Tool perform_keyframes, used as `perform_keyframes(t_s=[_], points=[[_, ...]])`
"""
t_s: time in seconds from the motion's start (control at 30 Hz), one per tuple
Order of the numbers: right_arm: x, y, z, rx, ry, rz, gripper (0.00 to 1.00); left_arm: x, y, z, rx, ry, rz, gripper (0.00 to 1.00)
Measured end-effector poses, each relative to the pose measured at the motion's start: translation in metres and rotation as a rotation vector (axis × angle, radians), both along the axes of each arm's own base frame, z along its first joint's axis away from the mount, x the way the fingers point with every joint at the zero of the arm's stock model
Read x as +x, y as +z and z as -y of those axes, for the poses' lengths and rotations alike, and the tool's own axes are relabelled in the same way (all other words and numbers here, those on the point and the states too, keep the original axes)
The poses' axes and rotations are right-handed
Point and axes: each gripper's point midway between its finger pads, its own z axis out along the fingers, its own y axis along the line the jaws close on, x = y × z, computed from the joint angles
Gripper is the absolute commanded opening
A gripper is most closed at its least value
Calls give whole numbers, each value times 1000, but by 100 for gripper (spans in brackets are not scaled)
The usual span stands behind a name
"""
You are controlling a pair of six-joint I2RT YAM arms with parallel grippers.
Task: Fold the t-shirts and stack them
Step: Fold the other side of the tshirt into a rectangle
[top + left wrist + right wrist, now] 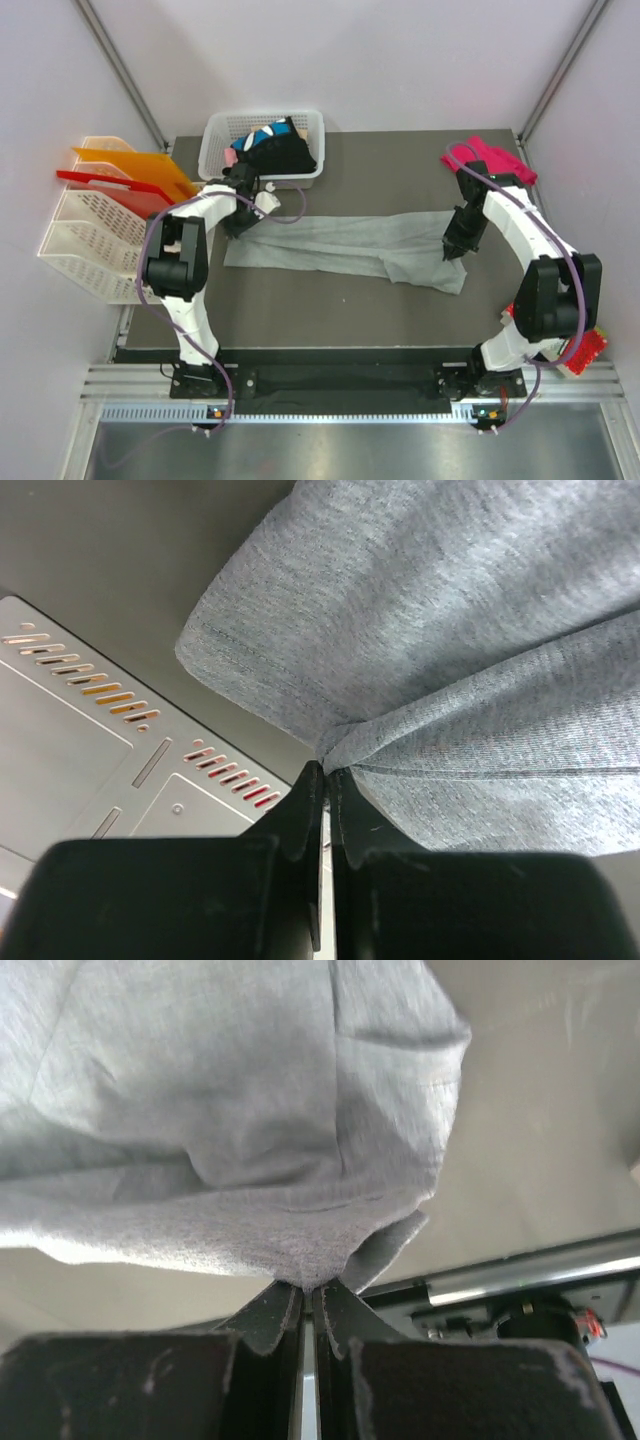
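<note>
Across the tabletop (pixel 330 310) the grey t-shirt (pixel 340 245) lay apparently half folded, left tool (pixel 325 772) and right tool (pixel 310 1292) clamped on its ends, pink shirt (pixel 490 160) and black shirts (pixel 285 152) unfolded, nothing stacked

This is a robot lab's test cell. A dark table (pixel 330 310) is boxed in by plain pale walls (pixel 350 60), with metal struts (pixel 125 80) rising at 11 and 1 o'clock. Two arms, left (pixel 185 270) and right (pixel 545 290), are bolted to an aluminium rail (pixel 340 385) at 6 o'clock. A plastic rack (pixel 85 245) of bins stands at 9 o'clock.
</note>
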Motion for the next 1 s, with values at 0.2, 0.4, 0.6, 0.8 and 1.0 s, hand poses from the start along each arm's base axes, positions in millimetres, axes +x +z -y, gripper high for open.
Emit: perform_keyframes(t_s=[0.2,0.4,0.6,0.8,1.0], points=[[42,-9,1,-4,6,23,8,3,-1,-6,35,7,21,37],[89,-18,6,3,4,56,47,9,2,-21,110,35,69,87],[118,-47,13,-25,12,19,49,7,12,-18,106,44,104,95],[127,-38,17,-78,53,58,48,-9,40,5,71,23,159,99],[74,-1,-15,-62,164,130,48,-28,50,50,0,-43,185,99]])
